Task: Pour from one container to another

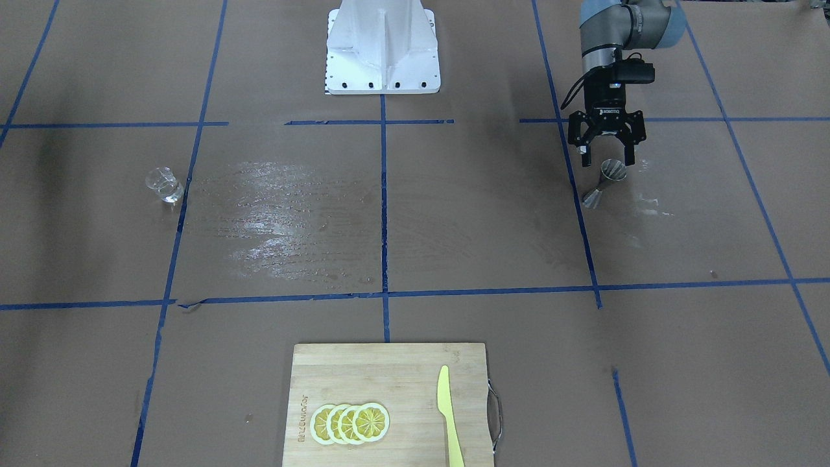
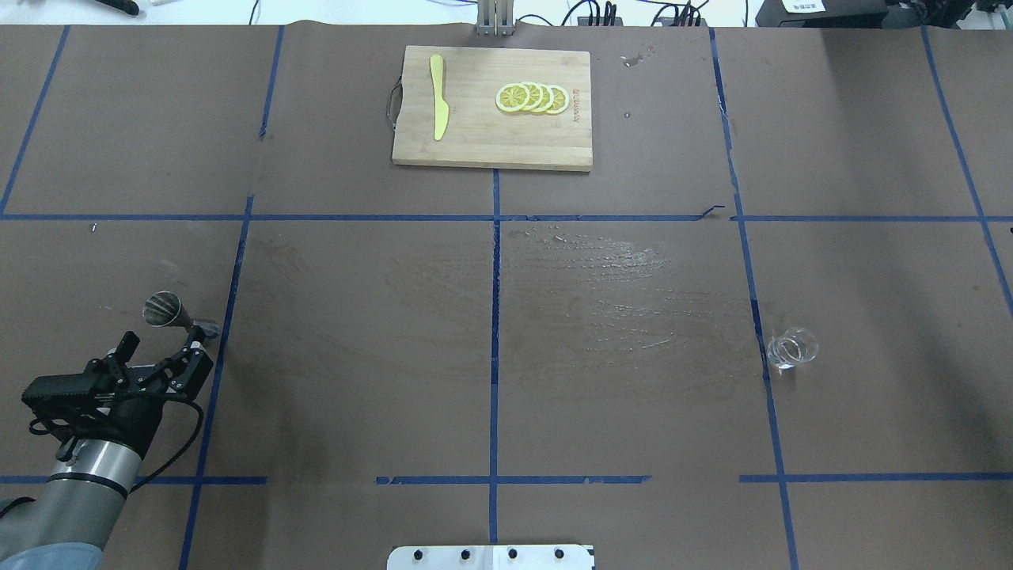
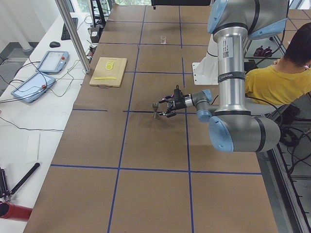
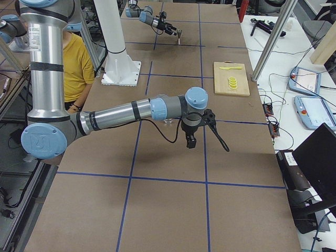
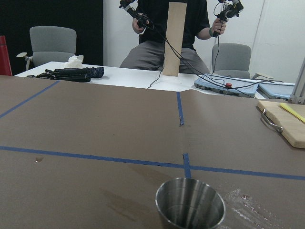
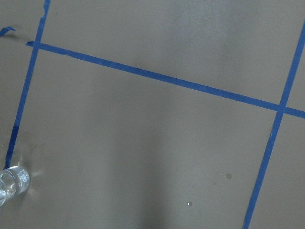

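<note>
Jigger (image 1: 606,183) and beaker (image 1: 165,185) stand well apart on the tabletop (image 2: 356,380): the jigger at the left, the beaker at the right, each upright beside a blue tape line. My left pincer (image 1: 606,157) hangs low just on the near side of the jigger, its jaws spread wide and holding nothing. The jigger's open upper cup sits close in front of the fingertips, and I cannot tell whether one of them touches it. My left wrist view looks straight over that steel rim. My right pincer (image 4: 190,137) shows only in the side view, above the tabletop near the beaker, and I cannot tell how far open it is. A wet sheen lies across the middle. At the far edge, a cutting board (image 2: 475,142) carries lemon slices (image 2: 532,98) and a yellow knife (image 2: 438,96).
</note>
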{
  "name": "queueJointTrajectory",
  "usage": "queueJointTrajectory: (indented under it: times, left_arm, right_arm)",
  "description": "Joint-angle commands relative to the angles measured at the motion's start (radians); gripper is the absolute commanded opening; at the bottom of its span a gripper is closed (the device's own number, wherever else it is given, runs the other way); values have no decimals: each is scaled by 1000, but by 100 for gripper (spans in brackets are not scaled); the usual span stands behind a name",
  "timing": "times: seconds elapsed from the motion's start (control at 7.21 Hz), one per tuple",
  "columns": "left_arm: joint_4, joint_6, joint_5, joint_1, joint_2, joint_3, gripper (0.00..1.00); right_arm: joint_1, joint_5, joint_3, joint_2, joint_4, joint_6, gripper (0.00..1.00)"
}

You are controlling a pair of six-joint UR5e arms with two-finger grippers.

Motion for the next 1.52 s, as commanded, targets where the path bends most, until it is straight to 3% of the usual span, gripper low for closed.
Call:
queueJointTrajectory:
  times: [0.0, 0.42, 1.25, 1.39]
  left_arm:
    - [0, 17, -1, 0, -25, 38, 98]
    - [-5, 51, -8, -4, -42, 79, 98]
    - [-6, 86, -12, -56, -53, 106, 88]
    - [-6, 86, -12, -56, -63, 106, 82]
  right_arm:
    - [0, 1, 1, 0, 0, 0, 100]
    - [0, 1, 1, 0, 0, 1, 100]
    - [0, 1, 7, 2, 0, 0, 100]
    - [-2, 1, 7, 3, 0, 0, 100]
